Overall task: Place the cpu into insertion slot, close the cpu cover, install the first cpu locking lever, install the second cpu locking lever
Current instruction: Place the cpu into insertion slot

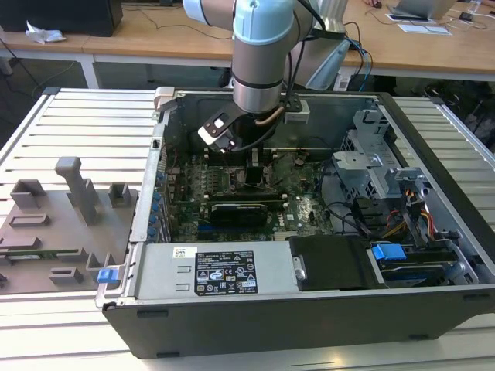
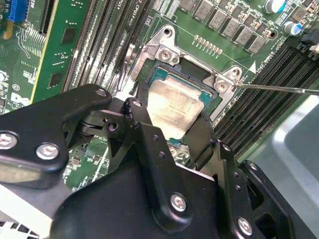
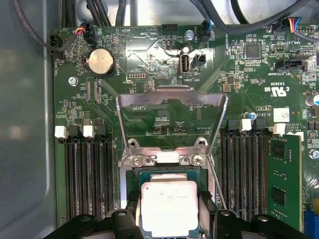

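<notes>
In the exterior view a grey fixture tray [image 1: 46,232] lies on the slatted table [image 1: 85,124] at that view's left. To its right stands the open computer case [image 1: 309,328], and my arm [image 1: 263,69] reaches down into it over the motherboard [image 1: 302,209]. In both wrist views my gripper [image 3: 169,221] [image 2: 169,117] is clamped on the cpu [image 3: 169,204] [image 2: 175,107], one black finger against each of two opposite edges. The chip sits right over the insertion slot [image 3: 164,175] [image 2: 160,74], whose rim shows past one edge. In the first wrist view the cpu cover [image 3: 172,94] stands open beyond the slot, and a thin metal rod [image 3: 215,181] runs beside it
</notes>
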### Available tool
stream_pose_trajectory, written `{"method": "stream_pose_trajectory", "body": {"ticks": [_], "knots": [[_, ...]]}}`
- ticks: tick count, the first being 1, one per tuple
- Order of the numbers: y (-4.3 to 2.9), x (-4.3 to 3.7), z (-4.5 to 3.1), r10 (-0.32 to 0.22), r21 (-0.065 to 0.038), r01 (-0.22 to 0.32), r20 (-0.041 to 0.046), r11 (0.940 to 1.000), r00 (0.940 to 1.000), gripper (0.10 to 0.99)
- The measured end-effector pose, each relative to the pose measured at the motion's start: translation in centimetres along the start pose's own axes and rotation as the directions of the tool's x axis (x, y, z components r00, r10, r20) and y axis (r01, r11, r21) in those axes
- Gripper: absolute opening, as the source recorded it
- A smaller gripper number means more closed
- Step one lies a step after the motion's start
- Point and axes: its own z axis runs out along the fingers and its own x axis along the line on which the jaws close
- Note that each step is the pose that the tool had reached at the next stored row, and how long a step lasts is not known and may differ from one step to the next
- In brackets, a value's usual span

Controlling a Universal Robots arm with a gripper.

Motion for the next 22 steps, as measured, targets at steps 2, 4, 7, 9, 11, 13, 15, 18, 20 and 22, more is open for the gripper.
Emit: {"method": "stream_pose_trajectory", "body": {"ticks": [2, 4, 7, 9, 11, 13, 15, 18, 20, 22], "knots": [[0.0, 0.0, 0.0, 0.0, 0.0, 0.0, -0.0001, 1.0, 1.0, 0.545], [0.0, 0.0, 0.01, 0.0, 0.0, 0.0, -0.0001, 1.0, 1.0, 0.545], [0.0, 0.0, 0.01, 0.001, 0.0, -0.001, -0.0002, 1.0, 1.0, 0.62], [0.01, 0.0, -0.43, 0.001, 0.0, -0.001, -0.0002, 1.0, 1.0, 0.62], [0.02, 0.0, -1.0, 0.001, 0.0, -0.001, -0.0002, 1.0, 1.0, 0.62], [0.03, 0.05, -1.77, 0.001, 0.0, -0.001, -0.0002, 1.0, 1.0, 0.62], [0.03, 0.22, -2.16, 0.001, 0.0, -0.001, 0.0001, 1.0, 1.0, 0.604], [0.05, 0.3, -3.22, 0.001, 0.0, -0.001, 0.0006, 1.0, 1.0, 0.357], [0.06, 0.37, -4.26, 0.001, 0.0, -0.001, 0.0012, 1.0, 1.0, 0.294], [0.09, 0.49, -5.77, 0.001, 0.0, -0.001, 0.0022, 1.0, 1.0, 0.106]]}}
